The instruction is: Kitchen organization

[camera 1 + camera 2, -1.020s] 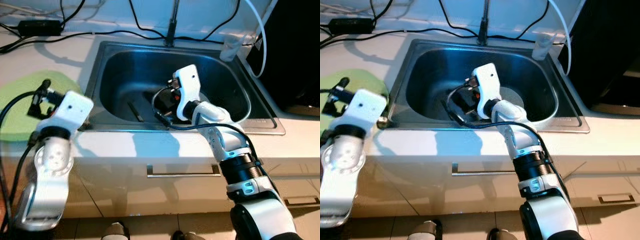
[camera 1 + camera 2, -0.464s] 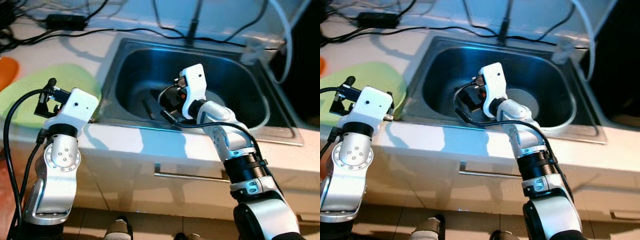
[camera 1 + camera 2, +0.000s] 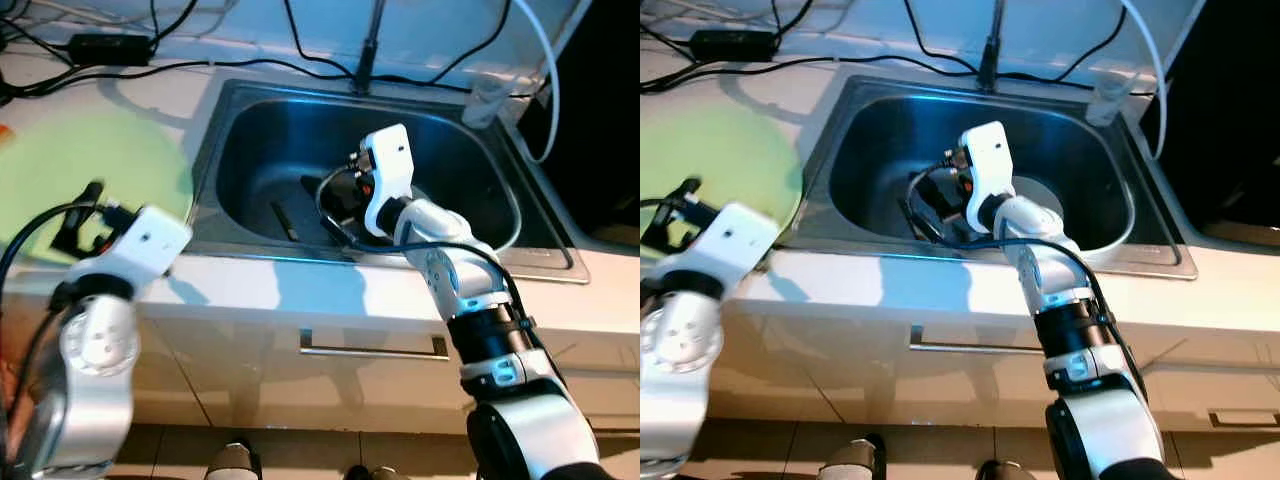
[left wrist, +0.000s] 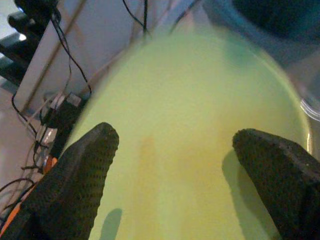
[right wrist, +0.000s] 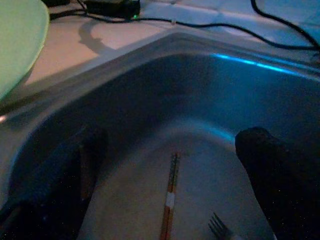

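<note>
Right wrist view: thin chopstick (image 5: 170, 200) flat on sink (image 5: 150, 65) floor, fork (image 5: 220, 227) beside.

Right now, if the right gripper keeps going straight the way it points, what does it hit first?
Probably the far wall of the steel sink, beyond the right gripper's open fingers; depth is unclear.

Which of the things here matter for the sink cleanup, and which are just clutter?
In play: sink; chopstick and fork on its bottom; right end effector above them, open.
Lying about: green mat; power adapter; cables; left end effector.
</note>
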Available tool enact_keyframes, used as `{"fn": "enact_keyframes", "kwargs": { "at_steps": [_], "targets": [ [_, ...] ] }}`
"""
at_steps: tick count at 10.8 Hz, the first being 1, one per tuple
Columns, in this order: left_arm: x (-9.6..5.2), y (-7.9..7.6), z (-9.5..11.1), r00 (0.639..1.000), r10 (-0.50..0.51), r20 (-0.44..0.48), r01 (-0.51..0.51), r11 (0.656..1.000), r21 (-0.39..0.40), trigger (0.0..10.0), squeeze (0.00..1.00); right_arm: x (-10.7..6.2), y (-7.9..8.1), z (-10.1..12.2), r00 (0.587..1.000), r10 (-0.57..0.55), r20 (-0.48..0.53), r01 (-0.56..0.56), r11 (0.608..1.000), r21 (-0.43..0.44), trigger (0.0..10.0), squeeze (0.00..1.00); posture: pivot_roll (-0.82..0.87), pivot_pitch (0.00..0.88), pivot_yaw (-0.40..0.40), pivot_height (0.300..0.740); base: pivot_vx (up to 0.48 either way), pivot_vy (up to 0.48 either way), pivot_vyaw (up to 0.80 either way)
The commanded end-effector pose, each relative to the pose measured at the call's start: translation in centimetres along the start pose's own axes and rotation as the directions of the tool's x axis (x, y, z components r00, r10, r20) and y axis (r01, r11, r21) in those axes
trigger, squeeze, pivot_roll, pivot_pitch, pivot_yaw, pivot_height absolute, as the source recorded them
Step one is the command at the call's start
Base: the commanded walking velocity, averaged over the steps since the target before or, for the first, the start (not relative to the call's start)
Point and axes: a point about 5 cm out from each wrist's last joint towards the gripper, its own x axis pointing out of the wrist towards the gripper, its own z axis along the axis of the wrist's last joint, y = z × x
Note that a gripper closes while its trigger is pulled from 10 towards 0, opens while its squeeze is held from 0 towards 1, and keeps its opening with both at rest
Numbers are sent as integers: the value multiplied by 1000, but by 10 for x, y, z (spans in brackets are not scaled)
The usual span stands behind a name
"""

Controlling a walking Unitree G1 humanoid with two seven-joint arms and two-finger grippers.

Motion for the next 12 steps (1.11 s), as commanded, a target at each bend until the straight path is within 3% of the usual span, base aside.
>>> {"fn": "enact_keyframes", "kwargs": {
  "at_steps": [1,3,7,9,12],
  "targets": [
    [-2,-7,-13,996,-61,-71,61,998,5,10000,0,0,-4,3,1000,-10,8,10,1000,0,10000,0,184,124,-115,740,0,0,0],
    [0,-6,-14,995,-66,-78,66,998,-1,10000,0,0,-4,4,1000,-12,10,12,1000,2,10000,0,183,121,-110,740,0,0,0],
    [6,14,13,1000,-10,29,11,1000,-7,10000,0,1,-8,4,1000,-27,14,27,1000,7,10000,0,194,122,-114,740,0,0,0],
    [-10,10,13,998,-23,65,21,1000,21,10000,0,4,-7,7,1000,-19,17,19,1000,4,10000,0,210,127,-121,740,0,0,0],
    [-31,4,-1,995,-85,43,81,994,78,10000,0,6,-7,7,1000,-12,18,12,1000,4,10000,0,224,132,-123,740,0,0,0]
  ]
}}
